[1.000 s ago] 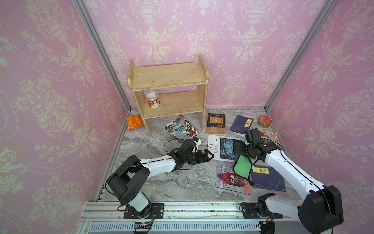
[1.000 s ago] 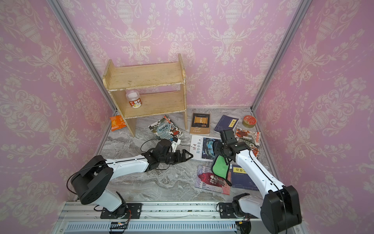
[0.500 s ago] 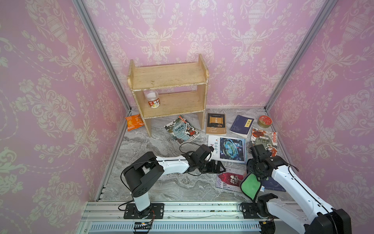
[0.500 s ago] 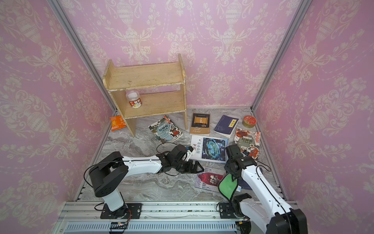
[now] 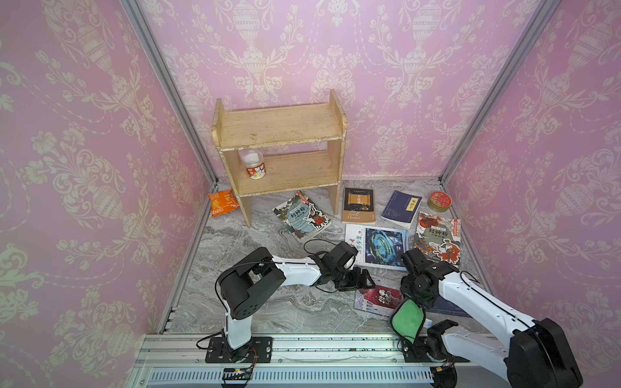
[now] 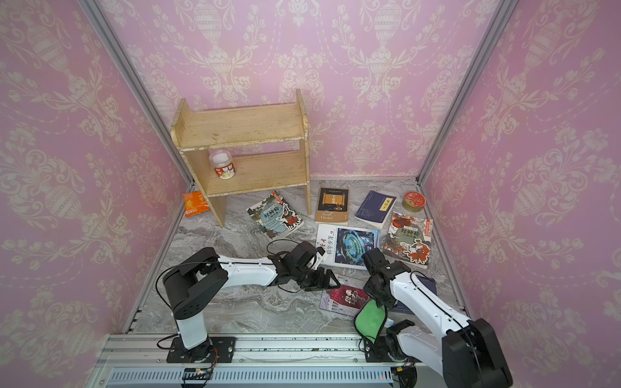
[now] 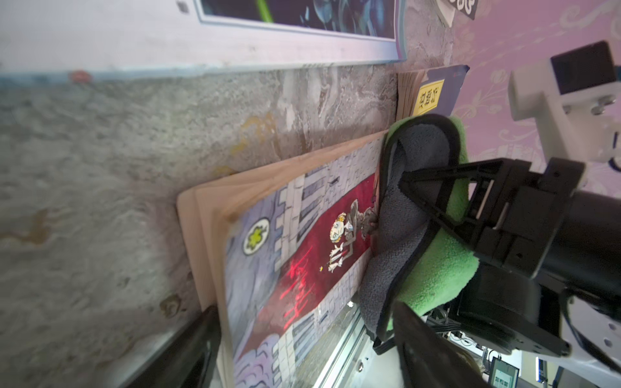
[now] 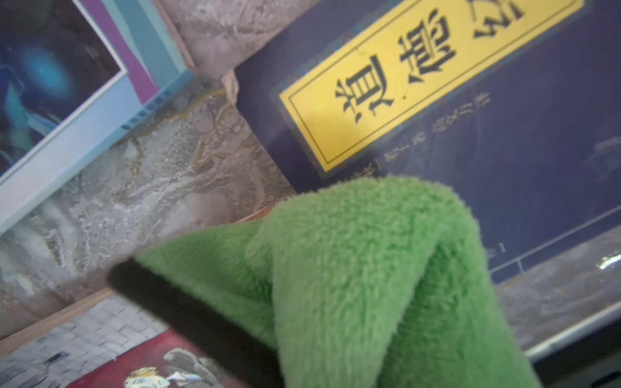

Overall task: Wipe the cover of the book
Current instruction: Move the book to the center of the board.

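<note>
Pink wallpaper (image 5: 403,67) with a pale urn-and-vine damask covers three walls in both top views, with grey metal corner posts (image 5: 161,74) at the joins. At frame centre a two-tier wooden shelf (image 5: 279,127) stands on the grey marbled floor (image 5: 235,235) — light soft, even.

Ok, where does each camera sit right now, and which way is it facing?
Both top views: high above the front rail, looking down toward the shelf and back wall; left arm and right arm in frame.
Left wrist: low over the table, facing the red book and the right claw gripping the green cloth; own left claw shows open.
Right wrist: looks down past the cloth at the navy book; own claw hidden.
Shared: both wrist views catch cloth, red book and navy book.
</note>
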`<state>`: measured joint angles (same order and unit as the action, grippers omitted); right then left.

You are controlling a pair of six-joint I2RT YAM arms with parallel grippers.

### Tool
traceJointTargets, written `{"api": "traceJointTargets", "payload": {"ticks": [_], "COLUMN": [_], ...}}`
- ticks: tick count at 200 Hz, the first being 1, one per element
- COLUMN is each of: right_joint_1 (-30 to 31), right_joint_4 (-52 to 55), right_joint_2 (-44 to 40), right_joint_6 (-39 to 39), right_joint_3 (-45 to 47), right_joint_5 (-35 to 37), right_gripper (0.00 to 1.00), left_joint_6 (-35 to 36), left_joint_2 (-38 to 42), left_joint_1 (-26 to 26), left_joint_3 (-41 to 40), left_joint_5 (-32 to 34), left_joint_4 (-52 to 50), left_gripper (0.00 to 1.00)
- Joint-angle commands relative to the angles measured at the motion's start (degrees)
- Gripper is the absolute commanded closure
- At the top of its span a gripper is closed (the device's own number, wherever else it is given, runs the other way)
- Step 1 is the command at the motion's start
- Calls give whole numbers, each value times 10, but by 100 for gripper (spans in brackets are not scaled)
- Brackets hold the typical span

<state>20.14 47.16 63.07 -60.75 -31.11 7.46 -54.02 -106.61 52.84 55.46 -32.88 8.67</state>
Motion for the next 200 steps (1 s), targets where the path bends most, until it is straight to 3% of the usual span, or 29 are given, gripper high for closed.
{"api": "traceJointTargets", "payload": {"ticks": [1, 47, 88, 127, 159, 200], "right_joint_1": [24, 51, 114, 116, 98, 99], "right_joint_4": [-54, -84, -144, -92, -50, -79], "right_joint_2": [23, 22, 65, 80, 117, 194], "right_joint_6": [-49, -89, -102, 12, 127, 218], "right_joint_3": [38, 35, -11, -113, -182, -205], "right_joint_5": [-92, -124, -182, -153, -116, -145], "right_gripper": [100, 100, 100, 100, 100, 100], "left_joint_6": [-33, -45, 9, 74, 76, 31], "left_joint_2": [-1, 35, 96, 176, 231, 328], "left_joint_1": [-19, -77, -146, -190, -186, -152], "left_joint_3": [-1, -25, -36, -44, -71, -131], "left_joint_5": [-29, -29, 7, 97, 124, 136], "left_joint_4": [56, 61, -47, -209, -277, -295], "left_gripper": [27, 34, 22, 1, 1, 1]}}
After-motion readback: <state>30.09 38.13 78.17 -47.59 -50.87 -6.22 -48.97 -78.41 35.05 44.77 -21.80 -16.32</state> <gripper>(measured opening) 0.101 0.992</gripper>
